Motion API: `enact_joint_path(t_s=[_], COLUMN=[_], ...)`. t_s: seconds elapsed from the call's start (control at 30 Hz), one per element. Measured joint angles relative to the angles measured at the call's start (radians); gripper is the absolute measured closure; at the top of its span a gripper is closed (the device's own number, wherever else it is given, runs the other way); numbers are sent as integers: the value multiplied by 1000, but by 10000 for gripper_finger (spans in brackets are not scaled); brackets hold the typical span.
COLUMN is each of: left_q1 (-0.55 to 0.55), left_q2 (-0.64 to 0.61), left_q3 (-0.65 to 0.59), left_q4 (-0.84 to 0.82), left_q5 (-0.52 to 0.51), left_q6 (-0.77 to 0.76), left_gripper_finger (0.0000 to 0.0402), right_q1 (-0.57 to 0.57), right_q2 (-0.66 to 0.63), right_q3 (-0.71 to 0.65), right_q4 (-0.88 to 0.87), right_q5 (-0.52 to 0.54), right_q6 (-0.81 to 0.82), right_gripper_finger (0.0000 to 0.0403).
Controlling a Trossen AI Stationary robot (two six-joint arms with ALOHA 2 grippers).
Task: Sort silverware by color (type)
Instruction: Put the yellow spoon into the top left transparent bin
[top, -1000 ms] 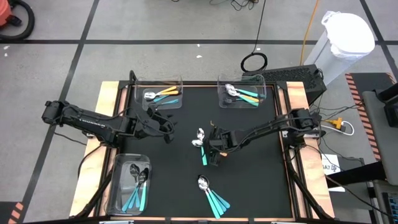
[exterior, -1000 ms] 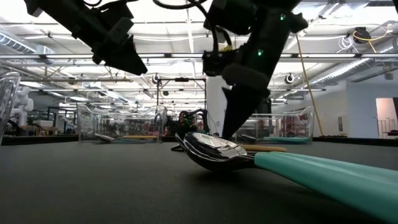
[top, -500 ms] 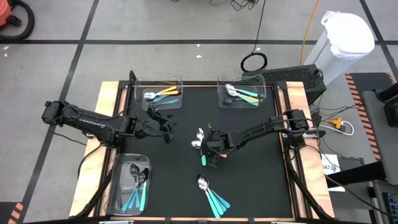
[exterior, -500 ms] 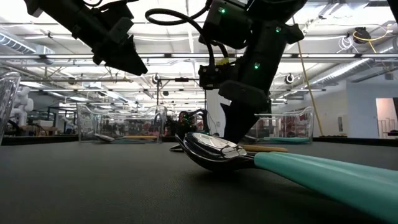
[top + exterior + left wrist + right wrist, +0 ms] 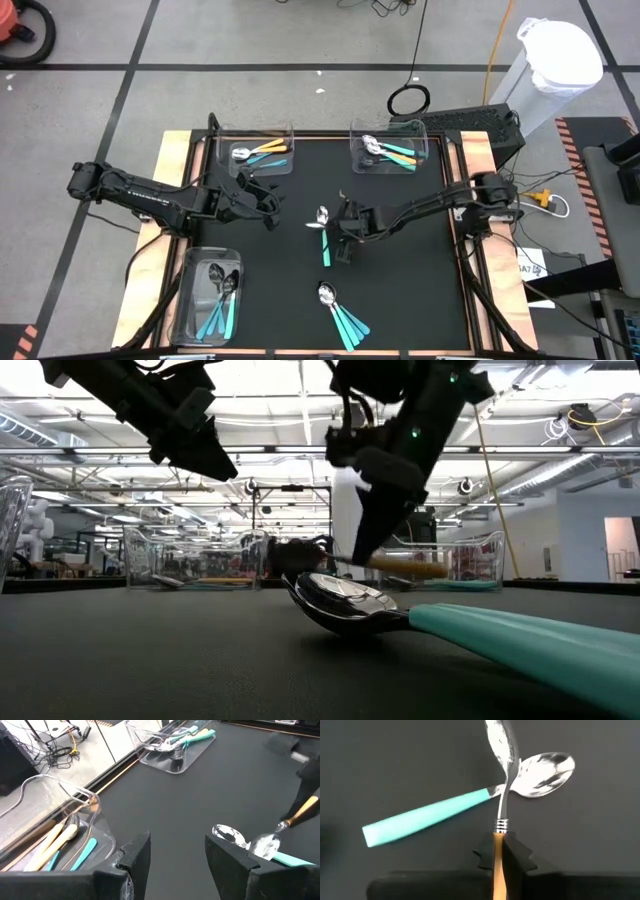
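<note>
My right gripper (image 5: 347, 226) is shut on an orange-handled spoon (image 5: 501, 795) near the mat's middle. The spoon's shiny bowl (image 5: 499, 740) points toward the table's left. Under it a teal-handled spoon (image 5: 422, 820) lies flat on the black mat. My left gripper (image 5: 177, 852) hovers open and empty to the left of these spoons, above the mat (image 5: 400, 290). A few more teal spoons (image 5: 340, 312) lie in a bunch near the front edge. My right gripper pinches the orange handle (image 5: 498, 845) between its two fingers, close to the metal neck. The fingers come from the table's right, slanting down, and lie along the handle. In the low view the spoon (image 5: 405, 566) sits clear of the mat, about level.
Three clear bins stand at the mat's edges. The far left bin (image 5: 285, 135) holds orange and light blue spoons. The far right bin (image 5: 420, 135) holds teal and orange ones. The near left bin (image 5: 190, 290) holds teal ones. Bare mat lies to the right.
My right gripper has shut on the orange handle and gone up and a little toward the table's right. The orange-handled spoon has come up off the mat. The teal spoon beneath has stayed in place.
</note>
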Motion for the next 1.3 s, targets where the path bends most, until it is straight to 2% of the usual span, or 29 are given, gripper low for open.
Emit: enact_joint_path(t_s=[0.2, 0.33, 0.5, 0.63, 0.73, 0.87, 1.03, 1.13, 1.3], left_q1=[0, -1, -6, -4, 1, 3, 3, 3, 17], left_q2=[0, 0, 1, 8, 31, 96, 200, 234, 241], left_q3=[0, 0, -35, -123, -193, -247, -247, -247, -247], left_q4=[-5, -11, 74, 355, 571, 790, 988, 1009, 973], left_q5=[3, 10, 14, 95, 155, 172, 200, 197, 172], left_q6=[0, -1, -3, 5, 8, 23, 81, 112, 107], left_gripper_finger=[217, 217, 217, 217, 217, 217, 215, 207, 201], right_q1=[0, 0, -16, -17, -14, -13, -13, -13, -18], right_q2=[-82, -171, -285, -298, -293, -293, -293, -293, -293], right_q3=[-1, -109, -397, -600, -676, -688, -678, -677, -677], right_q4=[18, 181, 666, 1111, 1307, 1370, 1408, 1399, 1255], right_q5=[23, 9, -79, -82, -56, -33, -27, -26, -23], right_q6=[-12, 3, 78, 113, 109, 36, -18, -25, -1], right_gripper_finger=[402, 402, 402, 402, 402, 401, 401, 401, 400])
